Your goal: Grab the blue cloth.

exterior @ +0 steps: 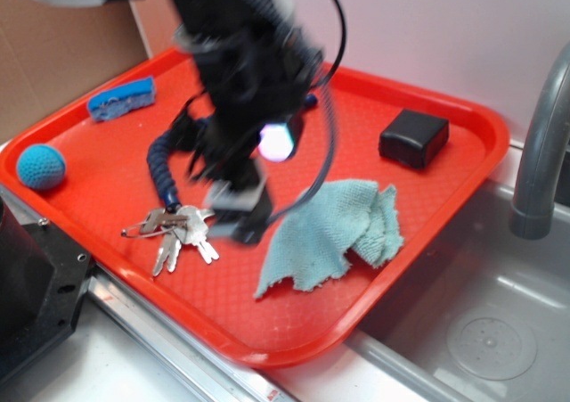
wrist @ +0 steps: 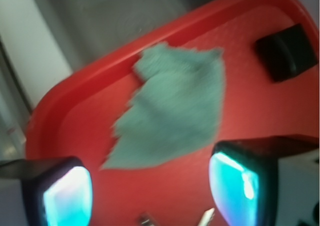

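On the red tray (exterior: 463,117), left to right: the keys (exterior: 178,233), then the tool (wrist: 150,196) (its fingers (wrist: 67,196) spread apart, holding nothing) beside them, then the blue cloth (exterior: 329,233) lying crumpled near the front rim.

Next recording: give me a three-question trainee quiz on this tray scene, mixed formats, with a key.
1. True or false: the pincer is shut on the blue cloth.
2. Multiple choice: which thing lies nearest the cloth on the red tray? A. crocheted ball B. bunch of keys C. blue sponge
3. Fill in: the black box sits near the tray's ____ corner in the exterior view.

Key: 1. False; the fingers stand apart with nothing between them, and the cloth lies flat beyond them. 2. B. 3. Far right.
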Robot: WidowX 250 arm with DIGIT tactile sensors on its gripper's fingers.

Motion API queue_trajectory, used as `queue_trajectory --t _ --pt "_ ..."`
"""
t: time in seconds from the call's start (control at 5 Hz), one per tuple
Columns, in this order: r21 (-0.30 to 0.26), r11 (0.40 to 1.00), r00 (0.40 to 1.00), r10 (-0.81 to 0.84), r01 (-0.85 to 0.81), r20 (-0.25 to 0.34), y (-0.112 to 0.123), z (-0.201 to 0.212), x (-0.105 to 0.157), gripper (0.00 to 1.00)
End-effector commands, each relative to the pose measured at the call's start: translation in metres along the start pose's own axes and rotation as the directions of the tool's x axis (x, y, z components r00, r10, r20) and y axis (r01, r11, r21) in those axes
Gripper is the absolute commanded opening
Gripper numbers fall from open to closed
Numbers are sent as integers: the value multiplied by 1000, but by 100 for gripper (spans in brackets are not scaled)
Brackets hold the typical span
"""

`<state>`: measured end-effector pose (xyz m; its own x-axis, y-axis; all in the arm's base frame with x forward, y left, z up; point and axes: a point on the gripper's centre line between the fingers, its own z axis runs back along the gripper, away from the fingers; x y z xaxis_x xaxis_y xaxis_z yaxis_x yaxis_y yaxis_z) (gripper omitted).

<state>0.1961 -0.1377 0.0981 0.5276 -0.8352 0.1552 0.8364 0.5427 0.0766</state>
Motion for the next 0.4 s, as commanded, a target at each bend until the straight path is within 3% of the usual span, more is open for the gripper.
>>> queue_trajectory --t 0.0,0.2 --pt "-67 998 999 2 -5 -41 19 -42 12 100" --pt "-122 990 994 -81 72 -67 14 -59 19 100"
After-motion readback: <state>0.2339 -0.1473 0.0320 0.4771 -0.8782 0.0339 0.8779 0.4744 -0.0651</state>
